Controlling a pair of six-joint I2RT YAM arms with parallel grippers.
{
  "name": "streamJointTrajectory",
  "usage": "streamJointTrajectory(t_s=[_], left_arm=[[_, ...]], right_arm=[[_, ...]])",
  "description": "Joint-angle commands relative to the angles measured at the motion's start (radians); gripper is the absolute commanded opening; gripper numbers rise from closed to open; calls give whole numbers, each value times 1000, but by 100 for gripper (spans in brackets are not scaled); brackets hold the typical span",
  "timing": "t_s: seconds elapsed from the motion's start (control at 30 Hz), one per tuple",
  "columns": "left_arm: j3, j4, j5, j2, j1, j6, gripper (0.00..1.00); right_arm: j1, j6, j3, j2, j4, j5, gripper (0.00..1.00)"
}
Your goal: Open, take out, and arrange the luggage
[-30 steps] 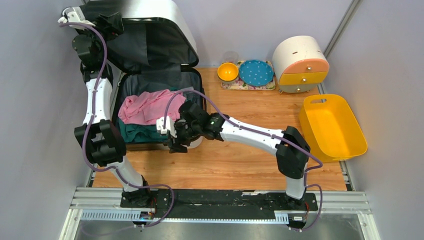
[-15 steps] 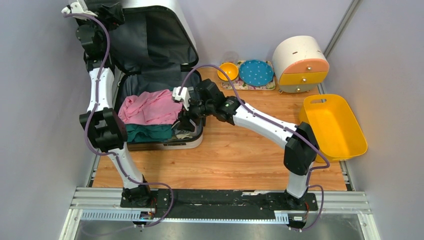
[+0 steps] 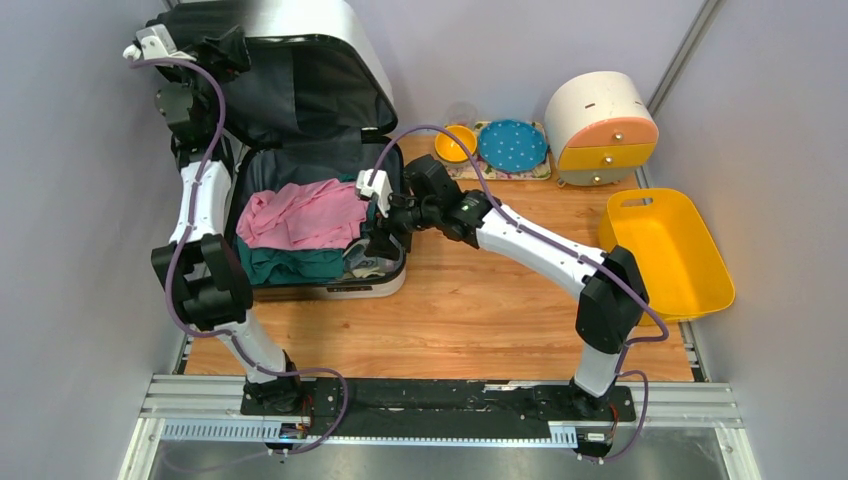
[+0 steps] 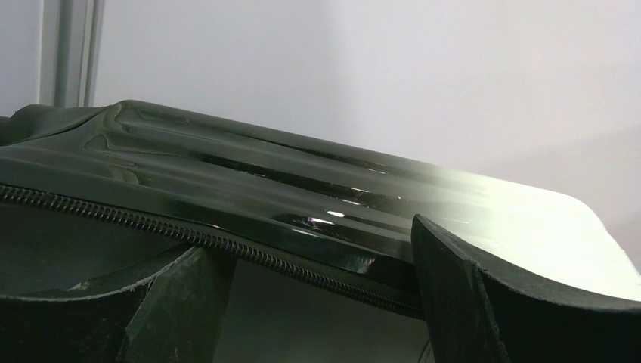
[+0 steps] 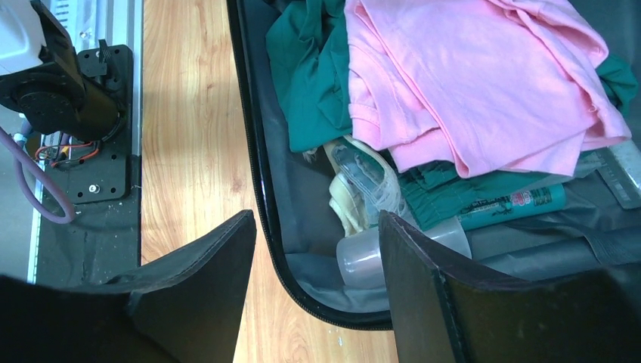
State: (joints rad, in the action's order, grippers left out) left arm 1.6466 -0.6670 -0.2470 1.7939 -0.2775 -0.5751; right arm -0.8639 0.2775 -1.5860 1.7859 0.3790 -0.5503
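Observation:
The luggage [image 3: 330,291] lies open at the table's left, its silver lid [image 3: 310,18] raised at the back. Inside lie a pink garment [image 3: 300,212] on a green garment [image 3: 290,266]. My left gripper [image 3: 215,45] is at the lid's top left corner, open, with the lid's zip edge [image 4: 302,261] running across between its fingers. My right gripper [image 3: 378,240] is open and empty over the luggage's near right corner. In the right wrist view its fingers straddle the rim [image 5: 261,174], above a clear plastic cup [image 5: 363,257], a teal tube [image 5: 514,204] and the pink garment [image 5: 484,83].
A yellow bin [image 3: 665,255] stands at the right edge. A round cream-and-orange drawer box [image 3: 600,125] stands at the back right. An orange bowl [image 3: 456,143] and a blue plate [image 3: 512,145] rest on a mat beside it. Bare wood lies in front of the luggage.
My right gripper has moved from the luggage's front edge back and right, over its near right corner. The left gripper has shifted slightly at the lid's top.

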Motion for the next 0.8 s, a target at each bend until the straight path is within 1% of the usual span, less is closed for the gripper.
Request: streamJointTrajectory(t_s=[0.0,0.1,0.13,0.2,0.23,0.3,0.33,0.37,0.4,0.43,0.47,0.5,0.53,0.57,0.6,0.63,0.7,0.73,0.77], left_arm=[[-83,-9,-35,-44,-26,183,90],[-103,-11,-60,-83,-25,98,90],[-113,-6,-63,-94,-26,52,91],[-146,-9,-64,-132,-23,28,91],[-156,-2,-63,-143,-22,27,91],[-162,15,-64,-159,-19,26,91],[-162,30,-66,-162,-19,21,90],[-163,35,-67,-165,-19,18,91],[-165,38,-70,-166,-19,17,90],[-166,40,-72,-166,-19,18,90],[-171,38,-75,-172,-17,18,90],[-172,40,-78,-176,-17,17,90],[-174,46,-78,-177,-17,14,90],[-182,46,-81,-185,-17,14,91],[-185,46,-89,-189,-17,14,90],[-191,47,-93,-195,-17,17,91],[-208,50,-103,-212,-15,20,91],[-211,66,-106,-218,-17,21,91],[-214,76,-109,-225,-15,20,91]], right_arm=[[8,0,-14,-20,9,1,65],[6,12,-15,-26,-15,51,64],[6,14,-17,-29,-69,143,64],[8,47,-34,-28,-142,245,64],[12,64,-45,-19,-223,333,64],[23,110,-101,3,-306,389,61],[40,144,-130,42,-369,410,59],[51,155,-165,70,-405,412,57],[63,158,-277,104,-417,417,56],[87,155,-337,178,-420,421,54],[98,144,-409,217,-420,417,52],[109,138,-521,255,-422,414,52],[127,134,-579,326,-434,408,50],[137,123,-624,360,-443,402,47],[144,117,-708,389,-453,400,46],[160,112,-738,444,-481,405,45],[172,111,-782,487,-532,429,44],[184,103,-805,521,-596,467,43],[190,98,-815,535,-630,474,44]])
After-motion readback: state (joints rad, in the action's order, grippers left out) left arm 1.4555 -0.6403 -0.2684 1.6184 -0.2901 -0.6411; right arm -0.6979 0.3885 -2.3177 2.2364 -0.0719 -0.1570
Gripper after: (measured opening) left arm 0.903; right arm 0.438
